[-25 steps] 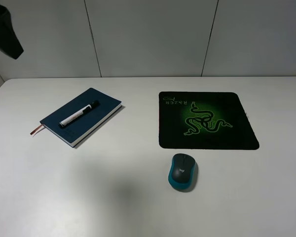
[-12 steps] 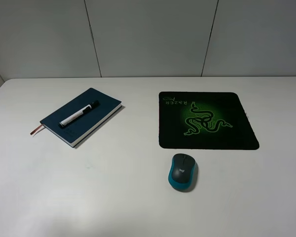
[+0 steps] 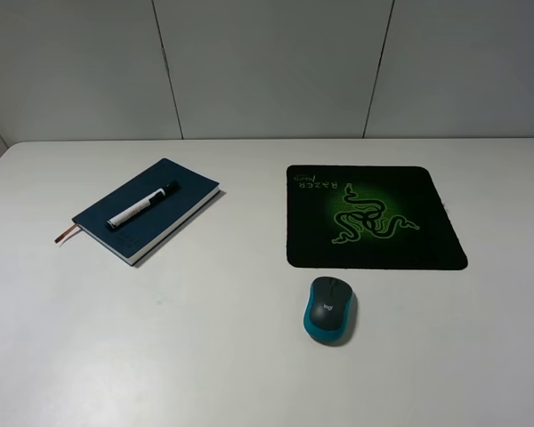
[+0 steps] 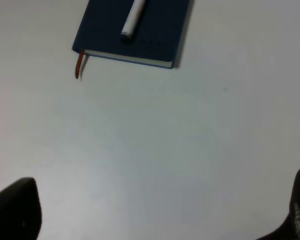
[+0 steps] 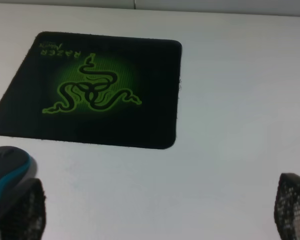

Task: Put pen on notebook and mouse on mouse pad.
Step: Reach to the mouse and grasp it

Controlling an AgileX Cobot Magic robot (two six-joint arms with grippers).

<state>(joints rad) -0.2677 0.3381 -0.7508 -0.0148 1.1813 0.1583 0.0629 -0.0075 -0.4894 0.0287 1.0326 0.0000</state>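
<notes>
The white pen with a black cap lies diagonally on top of the navy notebook at the table's left. The grey and teal mouse sits on the bare table just in front of the black mouse pad with its green snake emblem, a small gap between them. Neither arm shows in the high view. In the left wrist view my left gripper is open, off the notebook and pen. My right gripper is open, and the mouse lies beside one fingertip.
The white table runs back to a grey panelled wall. A reddish-brown ribbon bookmark sticks out of the notebook's left corner.
A dark part of the left arm at the upper left of the high view one second ago has gone out of sight. Pen, notebook, mouse and pad have not moved.
</notes>
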